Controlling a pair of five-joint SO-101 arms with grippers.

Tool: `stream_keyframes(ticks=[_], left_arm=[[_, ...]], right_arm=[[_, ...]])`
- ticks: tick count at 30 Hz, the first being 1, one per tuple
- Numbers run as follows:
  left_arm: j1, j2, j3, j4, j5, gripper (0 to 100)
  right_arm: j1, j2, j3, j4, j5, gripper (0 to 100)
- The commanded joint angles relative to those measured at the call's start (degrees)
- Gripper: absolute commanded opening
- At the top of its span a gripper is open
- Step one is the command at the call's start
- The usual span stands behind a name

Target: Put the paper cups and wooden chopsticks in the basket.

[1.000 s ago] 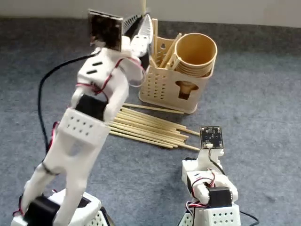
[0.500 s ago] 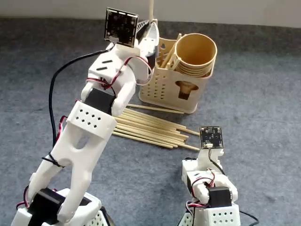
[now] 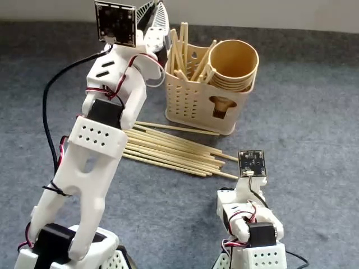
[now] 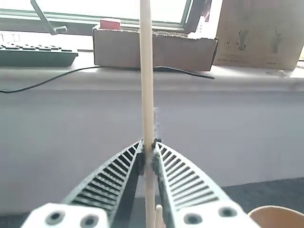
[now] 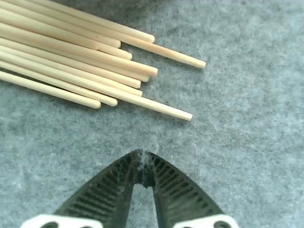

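A cream slotted basket (image 3: pixel 188 106) holds stacked paper cups (image 3: pixel 233 59) and several upright wooden chopsticks (image 3: pixel 178 47). My left gripper (image 3: pixel 161 22) is raised beside the basket's far left corner. In the left wrist view that gripper (image 4: pixel 148 156) is shut on one upright chopstick (image 4: pixel 146 71), and a cup rim (image 4: pixel 280 218) shows low to one side. Several loose chopsticks (image 3: pixel 168 148) lie in a pile on the carpet in front of the basket. My right gripper (image 5: pixel 143 167) is shut with nothing in it, hovering just short of the pile's ends (image 5: pixel 156 102).
Grey carpet (image 3: pixel 314 140) covers the floor, open to the right of the basket. The left arm's black cable (image 3: pixel 53 106) loops on the left. A white wall runs behind the basket, with a ledge holding a box (image 4: pixel 156 47) and a keyboard (image 4: pixel 33 54).
The left arm moved a little left, still holding its chopstick. The right arm has not moved.
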Motion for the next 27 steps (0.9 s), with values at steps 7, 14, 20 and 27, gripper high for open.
stream_keyframes(ticks=[7, 14, 20, 27], left_arm=[[0.31, -0.22, 3.56, -3.78, 0.62, 1], [1.89, -0.22, 8.31, -3.87, 2.81, 1], [1.89, -0.48, 8.4, -3.69, 2.9, 1], [1.01, -0.92, 12.18, -3.6, 2.73, 1]], right_arm=[[0.48, -1.1, 8.13, 0.48, 0.0, 0.5], [0.48, -1.1, 8.13, 0.48, 0.0, 0.5], [0.48, -1.1, 8.13, 0.48, 0.0, 0.5], [0.48, -1.1, 8.13, 0.48, 0.09, 0.5]])
